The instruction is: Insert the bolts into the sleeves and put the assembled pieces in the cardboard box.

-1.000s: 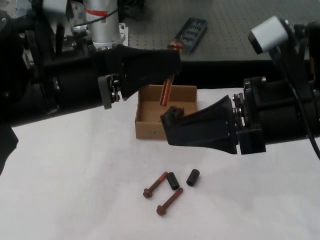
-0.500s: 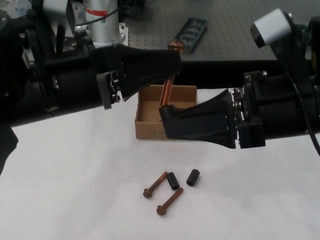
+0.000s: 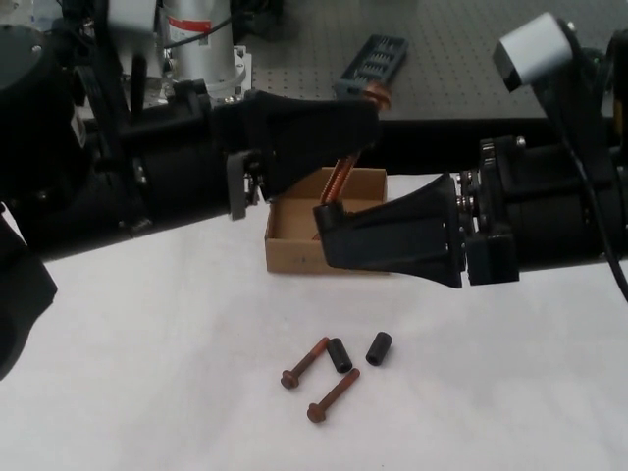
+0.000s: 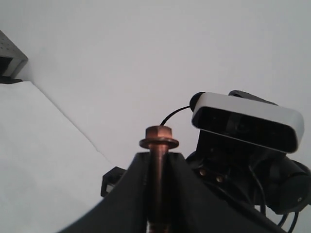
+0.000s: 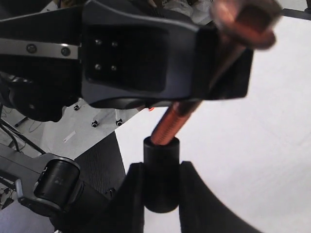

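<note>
Left gripper (image 4: 157,160) was clamped on the copper bolt (image 5: 176,121) and right gripper (image 5: 160,167) on the black sleeve (image 5: 161,155), in the air by the cardboard box (image 3: 294,250). The bolt sat tilted at the sleeve mouth, so pushing could jam it or twist the sleeve loose. Couldn't tell if the tip was inside the bore. Box interior mostly blocked.
</note>
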Robot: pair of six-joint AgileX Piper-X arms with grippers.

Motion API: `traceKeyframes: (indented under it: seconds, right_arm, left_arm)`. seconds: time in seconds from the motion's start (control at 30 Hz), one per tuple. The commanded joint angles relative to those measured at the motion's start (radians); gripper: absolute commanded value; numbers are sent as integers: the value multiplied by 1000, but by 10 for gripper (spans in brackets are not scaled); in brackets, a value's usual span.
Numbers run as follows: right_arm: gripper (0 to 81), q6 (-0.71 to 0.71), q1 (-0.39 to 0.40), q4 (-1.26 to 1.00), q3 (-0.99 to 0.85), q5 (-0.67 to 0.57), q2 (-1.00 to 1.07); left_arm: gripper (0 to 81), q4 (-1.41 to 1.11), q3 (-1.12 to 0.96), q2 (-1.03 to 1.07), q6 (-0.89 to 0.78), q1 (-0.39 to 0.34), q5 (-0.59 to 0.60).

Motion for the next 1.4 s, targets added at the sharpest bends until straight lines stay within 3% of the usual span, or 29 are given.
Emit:
traceKeyframes:
  seconds: [0.0,0.37,0.67,1.37]
  right_arm:
    - [26,13,-1,-14,-1,10,-1]
    - [26,13,-46,47,-1,10,-6]
    - [26,-5,-56,45,-1,-77,-6]
    - [26,-72,-56,112,-1,-218,-3]
  left_arm:
    - [6,-27,-4,-12,25,-9,10]
    - [6,-17,-4,-12,70,-2,12]
    - [6,2,-4,-12,108,-2,-47]
    - [6,0,-4,-12,98,-2,-23]
